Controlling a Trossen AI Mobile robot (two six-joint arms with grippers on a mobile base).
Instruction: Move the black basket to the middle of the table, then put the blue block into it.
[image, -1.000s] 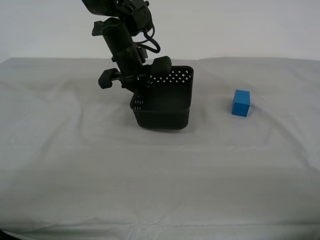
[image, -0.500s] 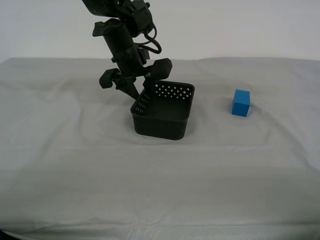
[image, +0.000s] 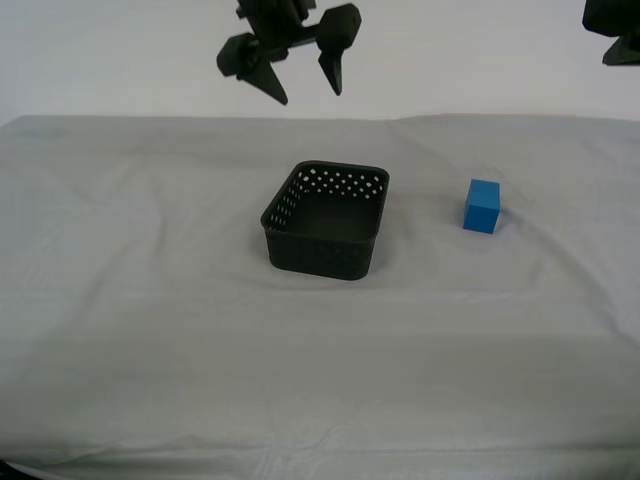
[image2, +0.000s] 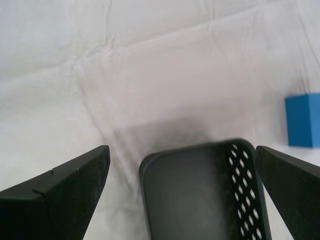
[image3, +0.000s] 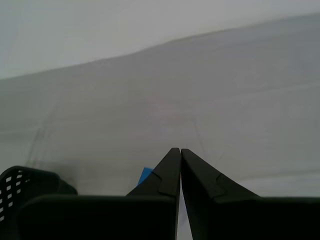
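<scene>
The black basket (image: 325, 220) stands flat on the table (image: 150, 330), near its middle, and is empty. The blue block (image: 483, 206) sits on the cloth to the exterior view's right of the basket, apart from it. My second gripper (image: 310, 95) hangs open and empty well above the basket's far left side. Its wrist view (image2: 182, 150) looks down on the basket (image2: 195, 195) and the block (image2: 302, 120). My first gripper (image3: 179, 150) is shut and empty. The basket (image3: 20, 182) and a sliver of the block (image3: 146, 173) lie beyond it.
A dark part of an arm (image: 612, 30) shows in the exterior view's top right corner, high above the table. The wrinkled cloth spreads wide around the basket and block. A pale wall stands behind the table's far edge.
My second gripper has let go of the basket's wall, opened and risen high above it. The basket, tilted a second ago, now rests flat. The block has not moved.
</scene>
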